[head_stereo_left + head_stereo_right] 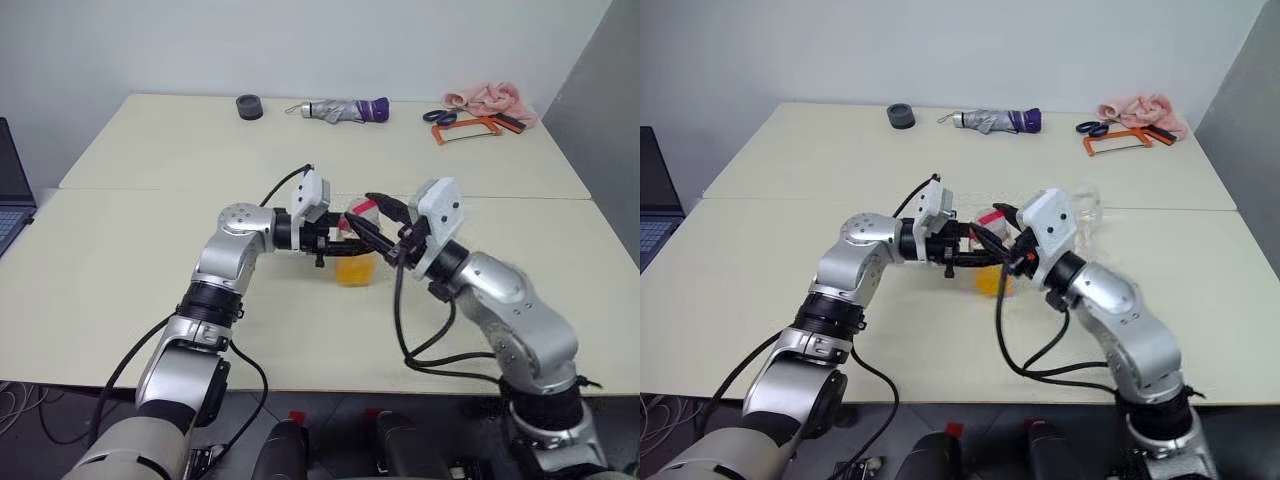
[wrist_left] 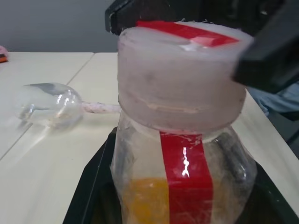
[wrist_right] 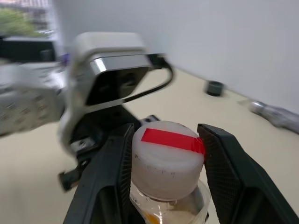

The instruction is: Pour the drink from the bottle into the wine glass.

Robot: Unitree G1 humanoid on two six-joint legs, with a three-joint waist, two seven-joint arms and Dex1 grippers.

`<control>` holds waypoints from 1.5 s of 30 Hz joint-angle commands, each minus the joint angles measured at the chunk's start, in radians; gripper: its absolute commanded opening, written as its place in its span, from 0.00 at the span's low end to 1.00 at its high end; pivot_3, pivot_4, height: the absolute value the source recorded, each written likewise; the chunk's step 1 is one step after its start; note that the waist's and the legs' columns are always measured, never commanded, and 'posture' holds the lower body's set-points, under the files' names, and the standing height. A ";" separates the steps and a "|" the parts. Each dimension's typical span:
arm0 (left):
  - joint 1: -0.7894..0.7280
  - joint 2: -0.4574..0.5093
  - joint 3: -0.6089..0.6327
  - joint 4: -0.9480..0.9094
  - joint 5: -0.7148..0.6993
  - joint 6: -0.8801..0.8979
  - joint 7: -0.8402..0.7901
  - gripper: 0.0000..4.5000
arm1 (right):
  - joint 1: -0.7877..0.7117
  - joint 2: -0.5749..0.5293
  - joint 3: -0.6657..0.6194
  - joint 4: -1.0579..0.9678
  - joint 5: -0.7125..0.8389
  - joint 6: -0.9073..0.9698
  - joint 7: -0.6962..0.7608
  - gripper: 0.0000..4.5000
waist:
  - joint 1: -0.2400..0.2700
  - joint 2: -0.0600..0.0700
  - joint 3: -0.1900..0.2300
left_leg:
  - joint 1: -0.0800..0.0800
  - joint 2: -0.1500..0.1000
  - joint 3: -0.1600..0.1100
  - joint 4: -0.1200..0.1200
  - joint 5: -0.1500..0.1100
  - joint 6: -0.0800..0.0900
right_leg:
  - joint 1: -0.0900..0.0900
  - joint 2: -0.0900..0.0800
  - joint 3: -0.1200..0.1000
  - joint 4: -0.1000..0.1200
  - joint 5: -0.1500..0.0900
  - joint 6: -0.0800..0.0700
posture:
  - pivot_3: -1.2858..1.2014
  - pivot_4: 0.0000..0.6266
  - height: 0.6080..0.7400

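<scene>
The bottle (image 1: 356,268) stands upright over the middle of the table, with orange drink (image 2: 142,200) in its lower part and a red strip down its side. My left gripper (image 1: 335,240) reaches in from the left and is shut on the bottle's body. From the right, my right gripper (image 3: 168,154) has its black fingers (image 3: 112,172) pressed against both sides of the white, red-striped cap (image 3: 166,161). The clear wine glass (image 2: 46,105) is on the table just beyond the bottle and appears to lie on its side. It is partly hidden behind my right wrist (image 1: 1090,207).
Along the far edge of the table lie a black tape roll (image 1: 249,106), a folded grey and purple umbrella (image 1: 340,110), scissors (image 1: 440,116), an orange saw frame (image 1: 465,130) and a pink cloth (image 1: 490,98). A laptop (image 1: 10,200) sits at the far left.
</scene>
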 commanded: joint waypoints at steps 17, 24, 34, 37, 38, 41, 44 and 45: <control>0.013 0.015 0.032 -0.146 -0.060 0.069 0.012 0.40 | 0.017 -0.083 -0.163 -0.056 0.142 0.065 0.123 0.94 | 0.007 0.000 0.000 | -0.002 0.001 -0.003 0.001 0.000 0.000 | 0.000 -0.007 -0.002 0.001 0.000 0.000 | 0.52 0.24 1.00; -0.002 0.013 0.029 -0.101 -0.054 0.045 0.004 0.40 | 0.114 0.013 -0.133 -0.266 0.087 0.115 -0.148 0.94 | 0.005 0.000 0.000 | -0.001 0.000 -0.002 0.000 0.000 0.000 | 0.000 -0.001 -0.001 0.001 0.000 0.000 | 0.52 0.24 1.00; -0.022 -0.001 0.016 -0.047 -0.037 0.012 0.000 0.40 | 0.065 0.084 -0.004 -0.256 -0.056 0.099 -0.287 0.94 | 0.008 0.000 0.000 | -0.001 0.000 -0.002 0.000 0.000 0.000 | 0.000 -0.001 -0.001 0.001 0.000 0.000 | 0.52 0.24 1.00; -0.018 -0.006 0.014 -0.048 -0.036 0.004 0.005 0.40 | 0.056 0.095 0.003 -0.233 -0.082 0.091 -0.302 0.94 | 0.010 0.000 0.000 | -0.001 0.000 -0.002 0.000 0.000 0.000 | 0.000 -0.001 -0.001 0.001 0.000 0.000 | 0.52 0.24 1.00; -0.017 -0.007 0.013 -0.049 -0.036 0.003 0.005 0.40 | 0.055 0.095 0.005 -0.228 -0.089 0.088 -0.304 0.94 | 0.010 0.000 0.000 | -0.001 0.000 -0.002 0.000 0.000 0.000 | 0.000 -0.001 -0.001 0.001 0.000 0.000 | 0.52 0.24 1.00; -0.014 -0.008 0.014 -0.051 -0.036 0.001 0.007 0.40 | 0.056 0.082 0.012 -0.212 -0.116 0.074 -0.300 0.94 | 0.010 0.000 0.000 | -0.001 0.000 -0.002 0.000 0.000 0.000 | 0.000 -0.001 -0.001 0.001 0.000 0.000 | 0.52 0.24 1.00; -0.011 -0.005 0.013 -0.054 -0.032 -0.003 0.008 0.40 | 0.058 0.093 -0.016 -0.202 -0.109 0.082 -0.312 0.94 | 0.010 0.000 0.000 | -0.001 0.000 -0.002 0.000 0.000 0.000 | 0.000 -0.001 -0.001 0.001 0.000 0.000 | 0.52 0.24 1.00; -0.011 -0.005 0.014 -0.054 -0.032 -0.003 0.009 0.40 | 0.058 0.095 -0.022 -0.200 -0.107 0.085 -0.314 0.94 | 0.010 0.000 0.000 | -0.001 0.000 -0.002 0.000 0.000 0.000 | 0.000 -0.001 -0.001 0.001 0.000 0.000 | 0.52 0.24 1.00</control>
